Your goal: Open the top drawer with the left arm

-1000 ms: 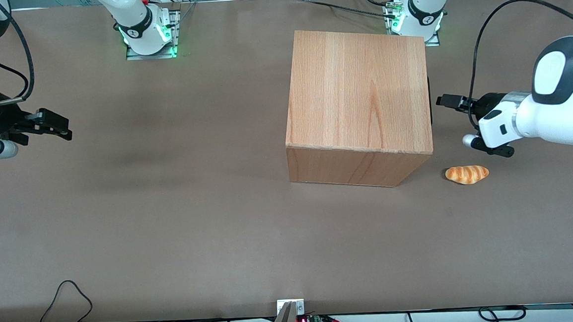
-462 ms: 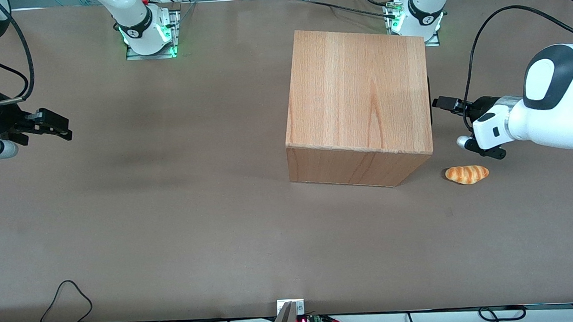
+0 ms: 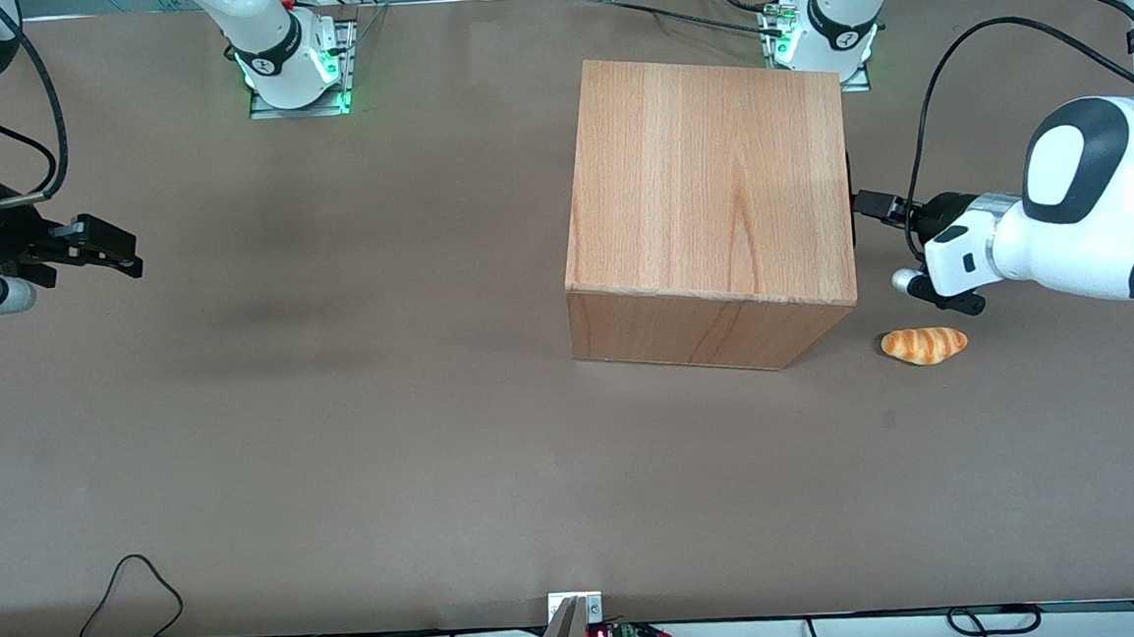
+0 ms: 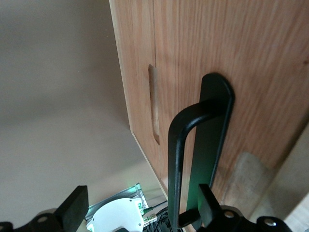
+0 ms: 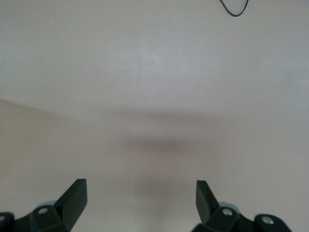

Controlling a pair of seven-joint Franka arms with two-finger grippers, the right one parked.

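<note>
The glossy white left arm holds its black two-finger gripper, fingers spread wide, against the working-arm-facing front of the cube-shaped light-wood cabinet, at the closed top drawer's black bar handle.

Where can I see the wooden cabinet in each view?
Front view: wooden cabinet near mid-table, the open gripper just in front of it.
Left wrist view: its front is close ahead of the gripper.
Right wrist view: not in it.
Shared landmark: the gripper.
</note>
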